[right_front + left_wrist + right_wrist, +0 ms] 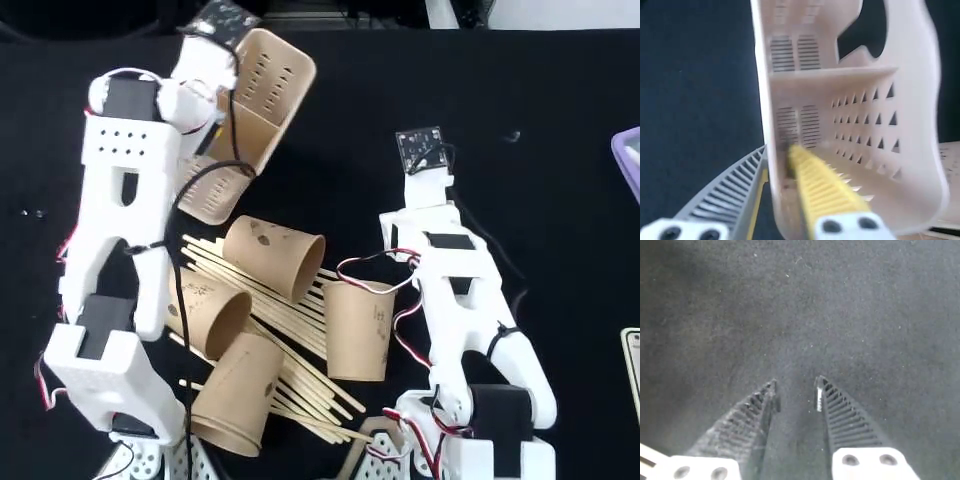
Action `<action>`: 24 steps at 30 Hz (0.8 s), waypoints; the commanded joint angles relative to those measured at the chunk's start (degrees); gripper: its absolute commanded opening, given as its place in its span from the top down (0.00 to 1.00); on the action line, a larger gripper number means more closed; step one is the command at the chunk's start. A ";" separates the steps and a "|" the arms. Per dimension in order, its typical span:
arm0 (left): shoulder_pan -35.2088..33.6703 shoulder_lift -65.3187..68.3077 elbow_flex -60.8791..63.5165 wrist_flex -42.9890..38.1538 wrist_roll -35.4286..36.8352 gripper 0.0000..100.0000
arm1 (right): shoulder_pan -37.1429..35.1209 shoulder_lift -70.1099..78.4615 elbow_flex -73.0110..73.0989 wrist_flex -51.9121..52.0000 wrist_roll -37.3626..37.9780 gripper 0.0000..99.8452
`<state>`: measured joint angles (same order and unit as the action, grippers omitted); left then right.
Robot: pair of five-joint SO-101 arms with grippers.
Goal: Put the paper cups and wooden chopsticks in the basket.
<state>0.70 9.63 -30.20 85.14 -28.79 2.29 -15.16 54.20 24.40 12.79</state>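
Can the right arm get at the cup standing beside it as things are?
Probably yes. The right end effector is open and empty over the table, and nothing covers that paper cup. The cup sits close in beside that arm, so it would have to fold back.

beige basket (268,92), brown paper cups (275,255)

My high cam looks down over the whole table (560,80), left wrist cam sits tight against the basket (855,125) that high also shows, right wrist cam faces down close on bare table.
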 commanded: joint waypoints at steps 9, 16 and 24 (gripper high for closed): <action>-5.05 -3.43 -5.05 -0.09 24.97 0.74 | 0.35 0.04 -2.77 -1.14 -0.44 0.87; -5.23 -4.75 -5.05 8.35 34.90 0.73 | 0.44 0.04 -2.77 -1.14 -0.44 0.87; -9.36 -4.75 -4.97 11.16 40.88 0.73 | 0.35 0.04 -2.68 -1.14 -0.44 0.87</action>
<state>-7.03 7.87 -32.40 95.78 10.24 2.29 -15.16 54.20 24.40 12.79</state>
